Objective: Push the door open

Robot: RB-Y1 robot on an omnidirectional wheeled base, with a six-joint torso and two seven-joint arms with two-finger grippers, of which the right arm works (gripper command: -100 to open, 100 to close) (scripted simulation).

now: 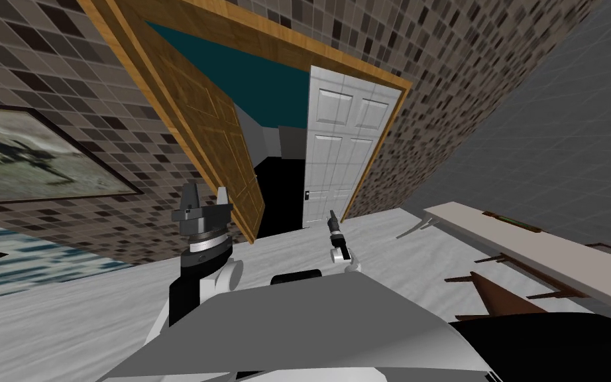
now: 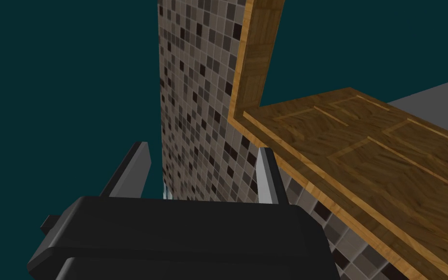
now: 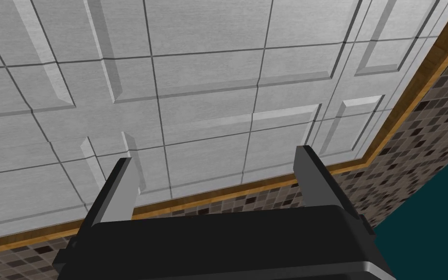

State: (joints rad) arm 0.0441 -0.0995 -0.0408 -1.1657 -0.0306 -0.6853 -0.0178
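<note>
You had a doorway with two doors in front of you. The brown wooden door (image 1: 221,142) on the left side stood swung partway in, away from you. A black area (image 1: 281,192) showed in the gap beside it. The white door (image 1: 337,146) on the right side looked shut, flat inside the wooden frame (image 1: 284,45).

Your left gripper (image 1: 205,193) was held up near the bottom edge of the brown door. Its two fingers were spread apart with nothing between them. I could not tell if it touched the wood. I think the white door was the one to be pushed, with the right gripper.

Your right gripper (image 1: 331,215) was lower and pointed at the white door. Its fingers were spread too, and it held nothing. That made sense to me, since pushing needs no grabbing. The white door still looked shut, so I think pushing was needed
</note>
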